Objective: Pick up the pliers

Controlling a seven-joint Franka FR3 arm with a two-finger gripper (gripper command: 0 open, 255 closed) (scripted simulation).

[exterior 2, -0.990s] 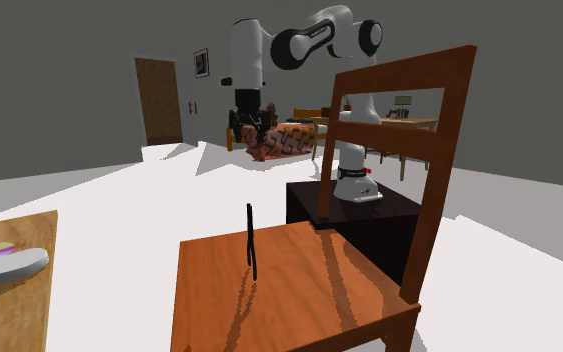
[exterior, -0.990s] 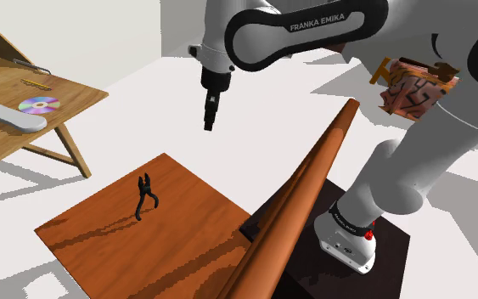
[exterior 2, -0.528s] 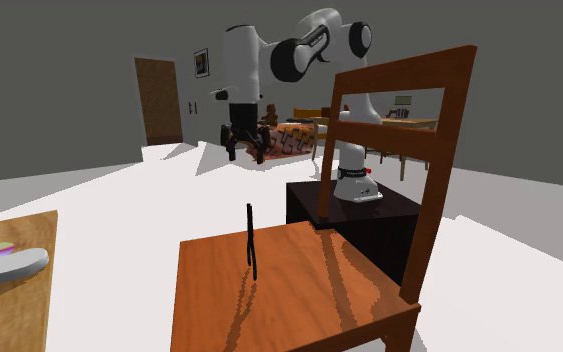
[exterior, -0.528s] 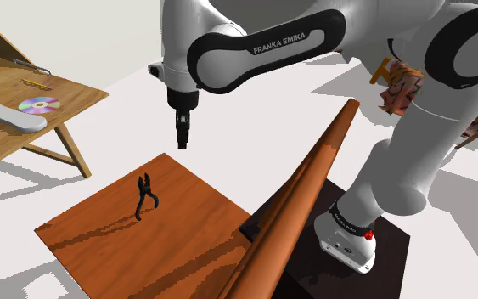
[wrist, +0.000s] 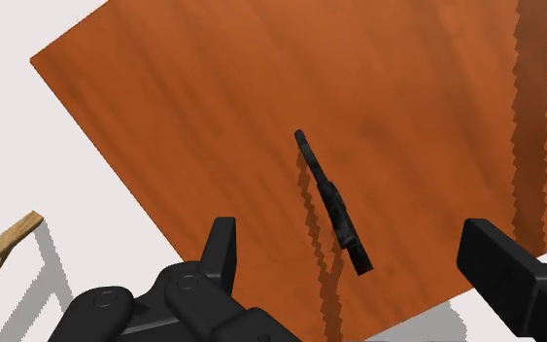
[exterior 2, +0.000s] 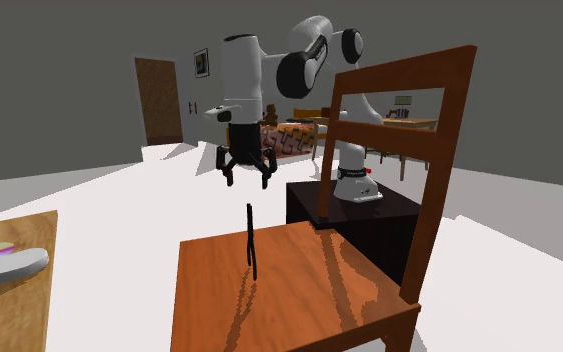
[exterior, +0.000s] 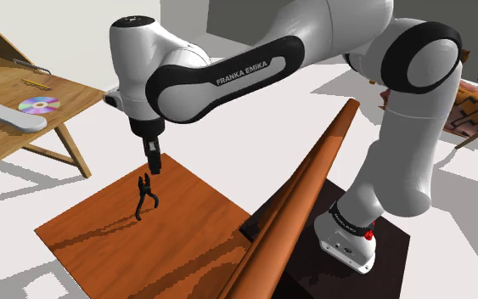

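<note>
Located the black pliers (exterior: 146,196) on the reddish-brown wooden chair seat (exterior: 169,255), toward the middle of that seat, standing on end and nearly upright with a slight lean. Confirmed in the second exterior view: seen edge-on there as a thin dark sliver rising from the seat, with a narrow shadow on the wood at its foot. Could not make out the lower end well enough to call it handle or jaw. Found the all-black gripper (exterior 2: 248,180) directly above the seat, pointing down over the pliers and parted from their top end by a clear gap. Read the fingers (wrist: 222,255) as spread wide, clasping nothing. From the wrist view, placed the pliers in the open space between the two fingers, lower down toward the seat and touching neither. Recorded the chair back (exterior 2: 399,80), same wood, rising from the seat's edge nearest the stand (exterior 2: 369,225), a black box just behind the seat. Logged a light wooden table (exterior: 67,89) well apart from the seat, across a strip of white floor (exterior: 109,157), carrying a shiny disc (exterior: 39,105) and a pale grey elongated object (exterior: 8,116). Marked a brown door (exterior 2: 158,100) in a grey wall, far beyond the seat in the second exterior view.
</note>
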